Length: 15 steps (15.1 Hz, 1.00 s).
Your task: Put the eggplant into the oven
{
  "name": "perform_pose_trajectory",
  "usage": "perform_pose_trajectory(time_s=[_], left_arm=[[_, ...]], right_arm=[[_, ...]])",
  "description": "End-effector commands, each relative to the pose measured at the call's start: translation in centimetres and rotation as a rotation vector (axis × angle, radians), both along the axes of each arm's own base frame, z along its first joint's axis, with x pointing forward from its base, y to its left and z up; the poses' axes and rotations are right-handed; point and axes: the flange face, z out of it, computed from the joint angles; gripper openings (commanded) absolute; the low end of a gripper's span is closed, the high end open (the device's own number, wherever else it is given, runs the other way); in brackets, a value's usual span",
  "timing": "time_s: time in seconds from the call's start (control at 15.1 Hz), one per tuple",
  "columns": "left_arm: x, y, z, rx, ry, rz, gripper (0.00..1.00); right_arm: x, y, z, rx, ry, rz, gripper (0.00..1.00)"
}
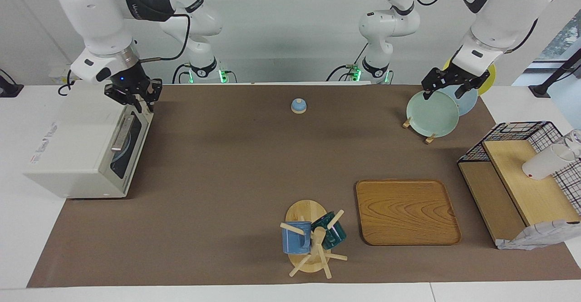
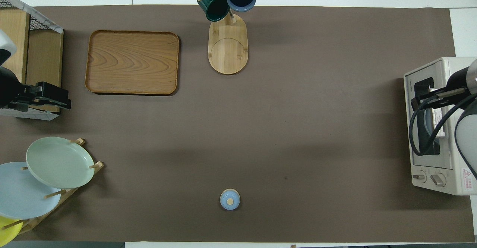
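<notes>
Far nearer to the shut oven [image 1: 72,152]: right gripper [image 1: 133,96] just above it, jaws unreadable; left gripper [image 1: 447,91] well apart, jaws spread (eggplant nowhere visible).

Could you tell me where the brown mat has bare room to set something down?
The broad middle is free, bordered by the off-white toaster oven, small blue knobbed lid, wooden mug tree and wooden tray. It is crowded at the plate rack and wire-and-wood shelf.
</notes>
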Motion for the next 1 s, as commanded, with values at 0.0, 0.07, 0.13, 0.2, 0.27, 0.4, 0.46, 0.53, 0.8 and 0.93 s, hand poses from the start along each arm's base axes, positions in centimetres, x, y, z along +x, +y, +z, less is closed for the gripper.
perform_pose_trajectory(time_s=[0.0, 0.07, 0.13, 0.2, 0.27, 0.4, 0.46, 0.53, 0.8, 0.93], left_arm=[[-0.5, 0.1, 0.5, 0.001, -0.001, -0.005, 1.00], [-0.5, 0.1, 0.5, 0.001, -0.001, -0.005, 1.00], [-0.5, 0.1, 0.4, 0.001, 0.001, -0.005, 1.00], [-0.5, 0.1, 0.5, 0.001, -0.001, -0.005, 1.00], [-0.5, 0.1, 0.5, 0.001, -0.001, -0.005, 1.00], [-0.5, 0.1, 0.5, 0.001, -0.001, -0.005, 1.00], [-0.5, 0.1, 0.5, 0.001, -0.001, -0.005, 1.00], [-0.5, 0.1, 0.4, 0.001, 0.001, -0.005, 1.00], [-0.5, 0.1, 0.5, 0.001, -0.001, -0.005, 1.00], [-0.5, 0.1, 0.5, 0.001, -0.001, -0.005, 1.00]], right_arm=[[0.2, 0.0, 0.1, 0.031, 0.035, -0.022, 1.00], [0.2, -0.2, 0.0, 0.032, 0.036, -0.026, 1.00], [0.3, 0.0, -0.1, 0.036, 0.038, -0.025, 1.00], [0.2, 0.4, 0.1, 0.029, 0.038, -0.019, 1.00], [0.1, 0.6, 0.4, 0.030, 0.041, -0.015, 1.00], [0.4, 0.5, 0.3, 0.030, 0.024, -0.018, 1.00], [0.9, 0.4, 0.0, 0.029, 0.016, -0.022, 1.00], [1.2, 0.9, 0.6, 0.021, -0.004, -0.011, 1.00], [2.1, 0.1, 0.8, 0.025, 0.000, -0.034, 1.00], [2.1, -0.4, 0.9, 0.027, -0.011, -0.044, 1.00]])
